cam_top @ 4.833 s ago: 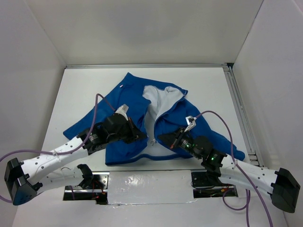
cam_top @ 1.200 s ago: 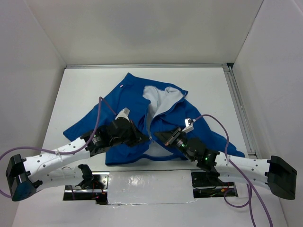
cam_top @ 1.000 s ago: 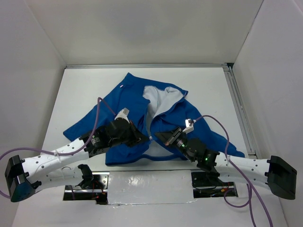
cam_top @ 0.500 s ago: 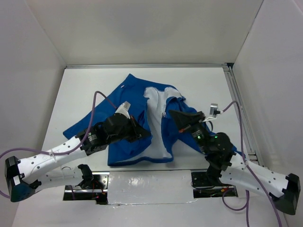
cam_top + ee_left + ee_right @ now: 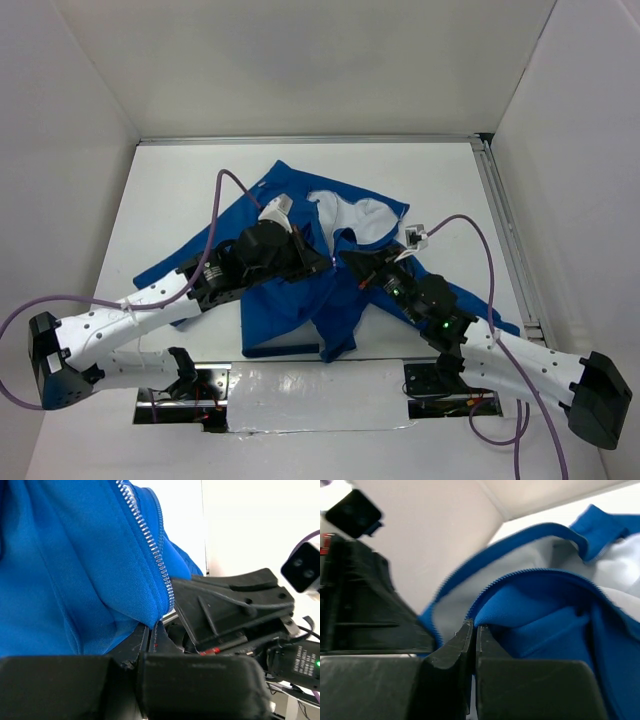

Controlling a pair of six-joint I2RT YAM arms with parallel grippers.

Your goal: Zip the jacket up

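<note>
- Clamped shut on jacket [image 5: 288, 308] front edges beside zipper [image 5: 156, 555]: left fingers [image 5: 200, 685], right fingers [image 5: 447, 657].
- Lifted, bunched at middle of desk [image 5: 170, 190].
- Unzipped up top, lining [image 5: 365, 212] showing; closing seemingly all left.

There is one bright blue soft fabric jacket [image 5: 290, 300] with one light toothed zipper [image 5: 155, 545]. Two white robot arms [image 5: 125, 315], each with one black pincer: left pincer [image 5: 322, 268], right pincer [image 5: 348, 262]. Two purple cables [image 5: 214, 205]. One white surface [image 5: 180, 190].
</note>
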